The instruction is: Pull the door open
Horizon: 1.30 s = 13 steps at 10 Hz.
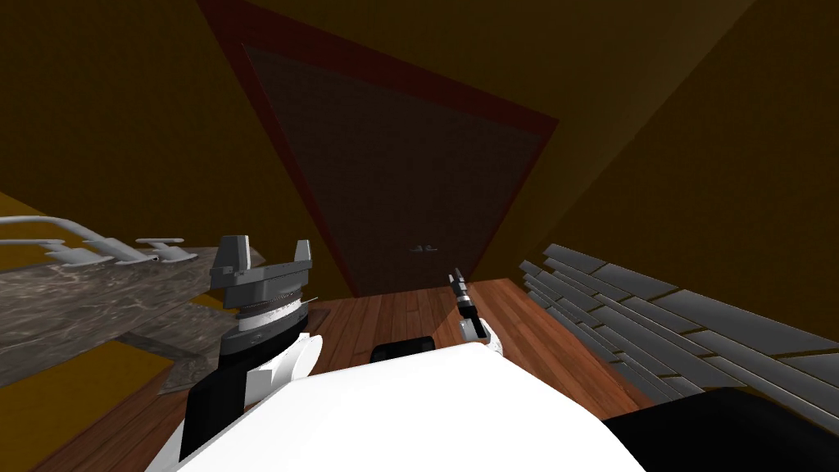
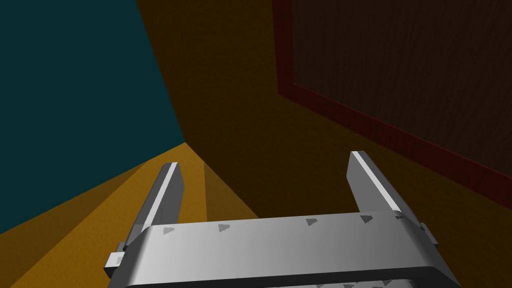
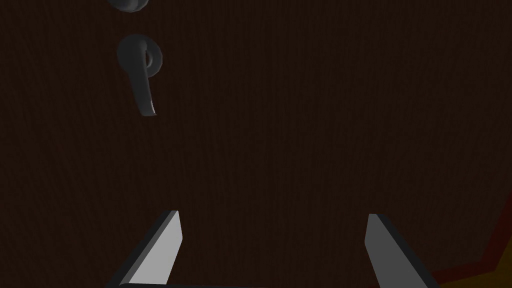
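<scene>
Straight ahead at the end of the wooden floor (image 1: 410, 307), the dark brown door (image 1: 393, 180) fills its red frame (image 1: 547, 123), and it looks shut. Its small lever handle (image 1: 424, 247) sits low on the panel in the head view. The right gripper (image 1: 456, 279) is out in front, pointing at the door just beside and a touch below that handle, short of the panel. From the right wrist, the two fingers (image 3: 162, 247) stand wide apart with nothing between them but bare dark door. The grey lever lies ahead and off to one side of them, outside the gap, and it is untouched. A second rounded grey fitting (image 3: 127, 4) sits just beyond the lever on the door. Over on the other side, the left gripper (image 1: 262, 258) is raised beside the marbled counter (image 1: 74, 307), which carries some pale grey fittings (image 1: 123, 250). That gripper is wide open too and has hold of nothing. Its wrist view looks past the fingers at an ochre wall (image 2: 235, 110), with the corner of the frame beyond it. To the robot's right, a bank of grey slats (image 1: 655, 315) runs along the wall.
</scene>
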Available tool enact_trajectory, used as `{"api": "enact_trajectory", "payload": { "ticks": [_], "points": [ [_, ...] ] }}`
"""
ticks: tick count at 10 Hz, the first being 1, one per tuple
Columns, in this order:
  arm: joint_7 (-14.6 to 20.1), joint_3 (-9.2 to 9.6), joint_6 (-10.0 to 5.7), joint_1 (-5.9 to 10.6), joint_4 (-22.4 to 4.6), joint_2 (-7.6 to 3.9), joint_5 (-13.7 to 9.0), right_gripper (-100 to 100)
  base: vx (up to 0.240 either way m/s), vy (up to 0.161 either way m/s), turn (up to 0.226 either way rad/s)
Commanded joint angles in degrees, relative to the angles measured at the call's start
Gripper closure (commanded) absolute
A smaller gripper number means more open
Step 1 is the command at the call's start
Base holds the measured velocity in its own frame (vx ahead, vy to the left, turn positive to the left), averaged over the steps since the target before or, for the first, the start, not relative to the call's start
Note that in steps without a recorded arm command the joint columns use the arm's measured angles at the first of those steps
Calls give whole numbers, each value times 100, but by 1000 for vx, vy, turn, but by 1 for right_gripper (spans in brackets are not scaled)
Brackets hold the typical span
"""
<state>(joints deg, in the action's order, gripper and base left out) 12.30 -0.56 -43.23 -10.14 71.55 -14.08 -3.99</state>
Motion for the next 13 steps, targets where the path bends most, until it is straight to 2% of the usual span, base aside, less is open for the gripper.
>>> {"api": "enact_trajectory", "payload": {
  "ticks": [1,6,13],
  "points": [
    [27,8,-74,70,-286,-44,-25,-100,132,35,71],
    [104,27,-285,288,-1153,-187,-100,-100,107,25,69],
    [198,50,-541,553,-2156,-357,-189,-100,104,9,56]
  ]
}}
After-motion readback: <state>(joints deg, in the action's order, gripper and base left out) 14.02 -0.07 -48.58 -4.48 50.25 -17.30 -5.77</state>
